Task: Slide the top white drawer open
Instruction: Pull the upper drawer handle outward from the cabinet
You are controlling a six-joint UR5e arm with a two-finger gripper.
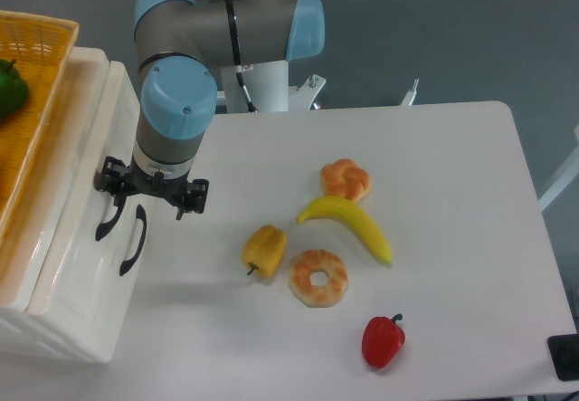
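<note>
Camera view from above: the gripper [145,197] is seen hanging at the cabinet front, over the upper end of the black handle [107,222] of the top drawer [80,170]. The fingers are spread wide open, and the handle is not held. The top drawer is found at the left edge of the table [452,193], under the orange basket [32,75], with the lower drawer's handle [133,240] just beside. The drawer is judged stiff, glossy and slippery; the curved handle is the only sensible hold. Toy fruit and pastries are scattered well apart to the right.
</note>
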